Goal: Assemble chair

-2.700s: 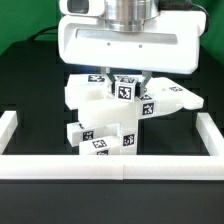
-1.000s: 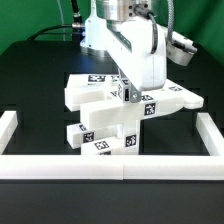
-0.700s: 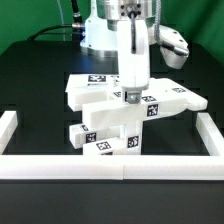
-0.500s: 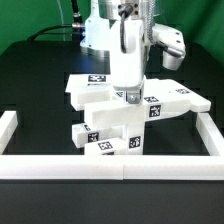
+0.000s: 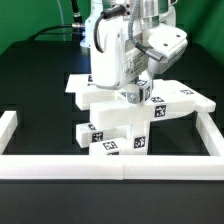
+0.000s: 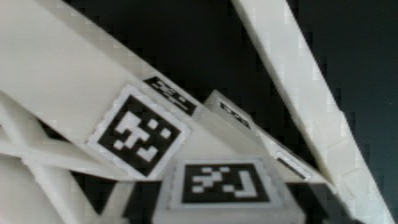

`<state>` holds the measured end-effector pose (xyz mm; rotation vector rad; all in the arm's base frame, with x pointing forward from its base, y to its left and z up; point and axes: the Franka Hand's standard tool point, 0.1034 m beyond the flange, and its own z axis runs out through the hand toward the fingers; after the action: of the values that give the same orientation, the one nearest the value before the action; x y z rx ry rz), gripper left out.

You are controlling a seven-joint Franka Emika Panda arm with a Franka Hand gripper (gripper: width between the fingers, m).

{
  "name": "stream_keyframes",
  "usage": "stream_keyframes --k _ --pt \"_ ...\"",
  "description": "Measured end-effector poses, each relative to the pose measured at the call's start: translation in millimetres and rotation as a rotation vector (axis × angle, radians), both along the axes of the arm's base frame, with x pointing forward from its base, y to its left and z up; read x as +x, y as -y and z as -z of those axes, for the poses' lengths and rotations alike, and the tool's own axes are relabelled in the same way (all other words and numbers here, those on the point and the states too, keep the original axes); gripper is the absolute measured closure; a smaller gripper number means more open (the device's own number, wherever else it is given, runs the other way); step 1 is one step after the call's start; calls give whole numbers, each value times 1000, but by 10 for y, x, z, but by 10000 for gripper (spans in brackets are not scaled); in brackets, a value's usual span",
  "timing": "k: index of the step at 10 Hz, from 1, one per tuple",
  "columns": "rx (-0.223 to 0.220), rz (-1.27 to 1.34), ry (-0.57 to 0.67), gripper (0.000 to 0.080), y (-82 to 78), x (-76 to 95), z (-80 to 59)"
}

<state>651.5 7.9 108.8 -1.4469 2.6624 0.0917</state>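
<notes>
We are looking at the chair point(image 5: 115, 118), partly joined and standing on the bench point(image 5: 35, 105) directly under the hand point(image 5: 135, 92). Its wide flat panel point(image 5: 95, 95) is lying about level with the fingertips. It is stretching out from the hand toward both sides of the exterior view, farther toward that view's right. Below the hand, a thick white body is dropping from the panel to a lower piece point(image 5: 125, 128), which is resting on the bench nearer the camera than the hand. Black-and-white tags point(image 5: 112, 143) are showing on the lower piece, on the panel's top, and on a small upright part right at the fingertips.

The hand is reaching down from above and is closed partway. We are reading it as pinching that small upright part of the chair, though the fingertips themselves are hard for us to make out. In the wrist view, two tags are sitting very close to the hand, with white bars point(image 6: 294, 90) of the chair slanting past them.

The arm point(image 5: 108, 45) is rising above the hand. A low rail point(image 5: 110, 166) is running across the bench in front of the hand and chair, with side stretches well apart from the hand.
</notes>
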Motion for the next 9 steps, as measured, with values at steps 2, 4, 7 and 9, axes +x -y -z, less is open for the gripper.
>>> stream_keyframes --k 2,4,7,9 --pt "-2 -27 2 528 -7 -1 2" --pt "-4 -107 4 286 19 -11 5" --pt "-21 -321 30 159 28 -4 2" --pt "-29 -442 42 152 29 -5 3"
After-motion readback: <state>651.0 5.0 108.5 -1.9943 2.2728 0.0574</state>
